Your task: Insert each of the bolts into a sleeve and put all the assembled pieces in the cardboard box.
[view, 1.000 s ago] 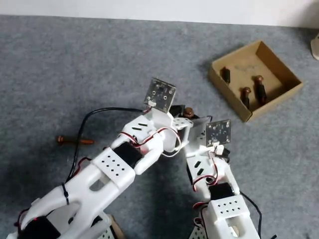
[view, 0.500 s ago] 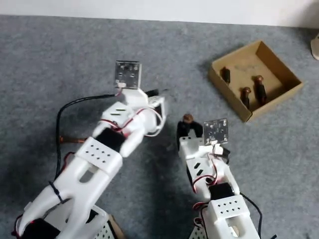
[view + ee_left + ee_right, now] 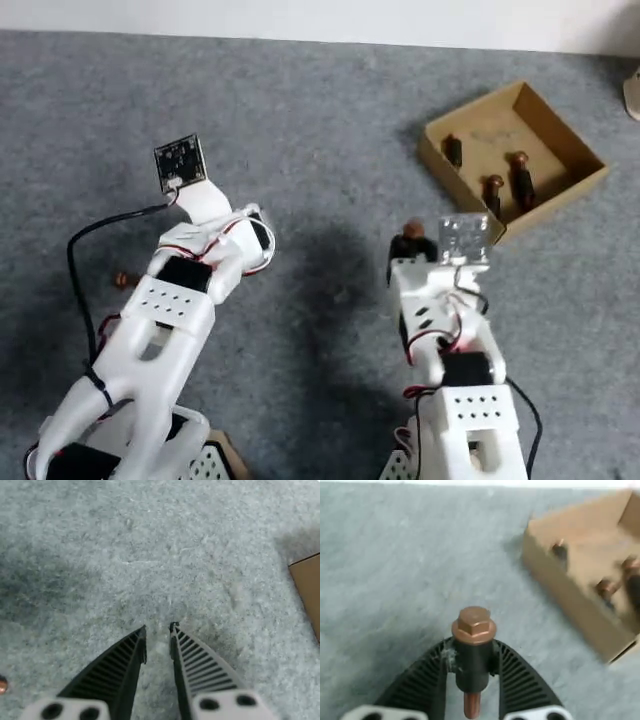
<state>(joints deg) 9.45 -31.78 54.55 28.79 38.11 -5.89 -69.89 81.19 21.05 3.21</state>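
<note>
My right gripper point(image 3: 471, 647) is shut on a black sleeve point(image 3: 471, 667) with a copper bolt point(image 3: 474, 624) standing in it, head up. In the high view this assembled piece point(image 3: 412, 238) hangs over the grey mat, a short way from the near corner of the cardboard box point(image 3: 470, 210). The box point(image 3: 570, 592) holds three assembled pieces point(image 3: 521, 178). My left gripper point(image 3: 158, 630) hovers over bare mat, slightly open with nothing between its fingers. A loose copper bolt point(image 3: 122, 281) lies on the mat, half hidden by the left arm point(image 3: 185, 290); its head point(image 3: 2, 685) peeks in at the picture's edge.
The grey felt mat point(image 3: 330, 130) covers the table. A corner of the box point(image 3: 307, 587) shows in the left wrist view. A pale object point(image 3: 632, 92) sits at the far right edge. Open mat lies between the two arms.
The left gripper closed most of the way, empty, and its arm swung away to the left. The right arm carried the assembled piece toward the box.
</note>
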